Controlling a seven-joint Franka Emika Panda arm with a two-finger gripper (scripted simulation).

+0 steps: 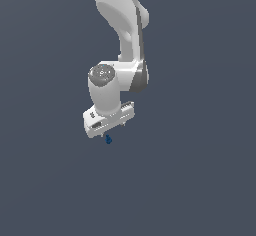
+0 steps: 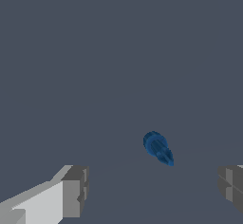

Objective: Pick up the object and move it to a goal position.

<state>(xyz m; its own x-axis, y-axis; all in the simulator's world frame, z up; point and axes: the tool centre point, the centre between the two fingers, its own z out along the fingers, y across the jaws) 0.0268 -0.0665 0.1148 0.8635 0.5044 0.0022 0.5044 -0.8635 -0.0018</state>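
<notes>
Just below the white gripper (image 1: 114,128) sits the object (image 1: 108,139), a single tiny dark blue item and the only loose thing in either view. In the exterior view it shows as a small blue speck under the gripper's lower edge, close to it, toward the exterior view's left end of the gripper body; whether the two touch cannot be told at that size. In the wrist view the object (image 2: 158,148) appears larger: a rounder blue knob at one end that narrows to a darker tip at the other, lying tilted against the plain grey-blue ground (image 2: 118,52).

Two fingers (image 2: 75,191) of the gripper (image 2: 154,187) show in the wrist view, one grey pad on each side of the picture, standing wide apart with bare ground between them. The object lies within the span of that gap but beyond the fingertips, nearer to neither pad clearly, and touches neither one. So the pincer is spread wide and holds nothing.

One arm (image 1: 122,25) is visible in the exterior view, a white Franka with grey joints, coming down from the top of the picture and bending at the wrist so that the gripper points downward over the object. The ground (image 1: 200,180) around is a uniform dark slate colour.
</notes>
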